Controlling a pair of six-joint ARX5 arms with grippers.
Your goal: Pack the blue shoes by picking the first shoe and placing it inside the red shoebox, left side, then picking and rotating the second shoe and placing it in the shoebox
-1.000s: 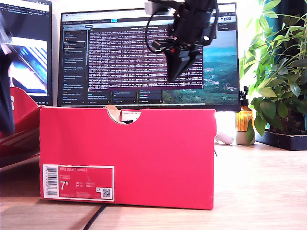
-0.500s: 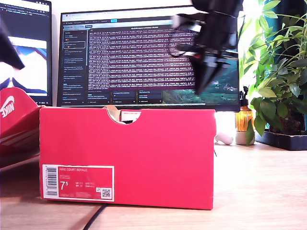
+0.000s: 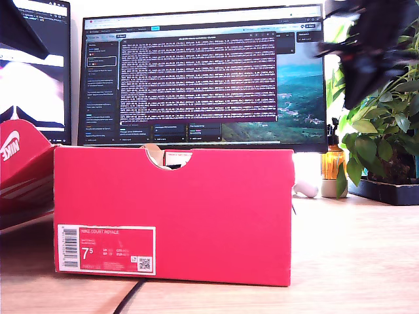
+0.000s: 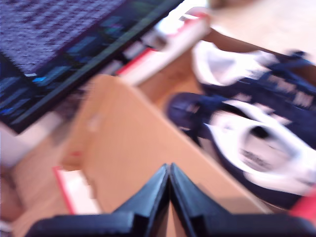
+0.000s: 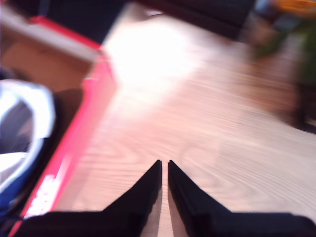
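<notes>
Ext. view: the red shoebox [image 3: 173, 216] stands square on the table [image 3: 353, 261] in front of the monitor [image 3: 203, 75], label end w/ 7.5 toward the camera and the half-round notch [image 3: 168, 157] up top. Its tall wall hides the inside, so no shoe shows here. The swoosh lid [image 3: 26, 176] leans at the ext. view's left, off the box, prob. so the top is free for loading. A blurred dark arm [image 3: 373, 46] hangs high at the ext. view's upper right by the plant [image 3: 386, 124], well clear of the box. Another dark shape [image 3: 19, 29] at the upper left is too cropped to name. Jaws are unreadable here. First wrist view: my first gripper [image 4: 169, 169] has its jaws pressed together w/ nothing btw them. It looks past the brown inner wall [image 4: 123, 148] into the box, where the blue shoes [image 4: 256, 128] lie side by side, both inside, so packing looks about done. The view is too smeared to tell which way each toe points, so I can't confirm a head-to-tail fit. Second wrist view: my second gripper [image 5: 164, 164] is closed to a sliver and empty, over bare table just outside the box's red rim [image 5: 94, 113]. One shoe's white edge shows inside that rim. The wrist cams give contents and jaw state, which the ext. view can't; the ext. view gives arm height and box pose, which they can't.
</notes>
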